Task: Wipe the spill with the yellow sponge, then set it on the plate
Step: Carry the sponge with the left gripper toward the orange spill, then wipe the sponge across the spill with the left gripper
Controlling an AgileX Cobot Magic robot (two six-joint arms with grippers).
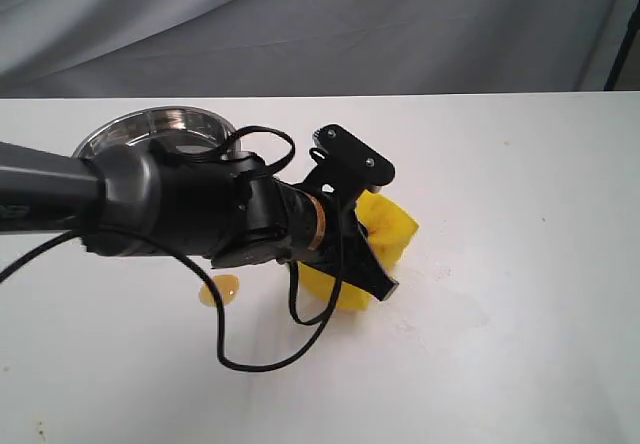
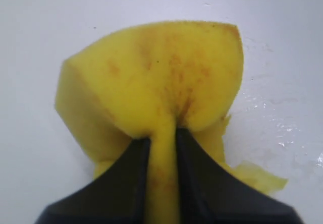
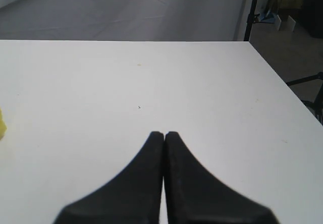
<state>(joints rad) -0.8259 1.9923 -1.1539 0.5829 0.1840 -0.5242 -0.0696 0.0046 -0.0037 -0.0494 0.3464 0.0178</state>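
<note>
The yellow sponge (image 1: 392, 226) is at the middle of the white table, pinched and folded between the fingers of my left gripper (image 1: 372, 264), which is shut on it. In the left wrist view the sponge (image 2: 161, 72) bulges past the gripper (image 2: 162, 133), with orange-brown stains on its face. The spill (image 1: 220, 290), a small amber blob, lies on the table to the left of the sponge, below the arm. The steel plate (image 1: 110, 134) sits at the back left, partly hidden by the arm. My right gripper (image 3: 164, 133) is shut on nothing above bare table.
Faint wet streaks (image 2: 282, 128) mark the table beside the sponge. A black cable (image 1: 250, 364) loops down from the left arm toward the front. The table's right edge (image 3: 282, 88) shows in the right wrist view, with a dark stand beyond it.
</note>
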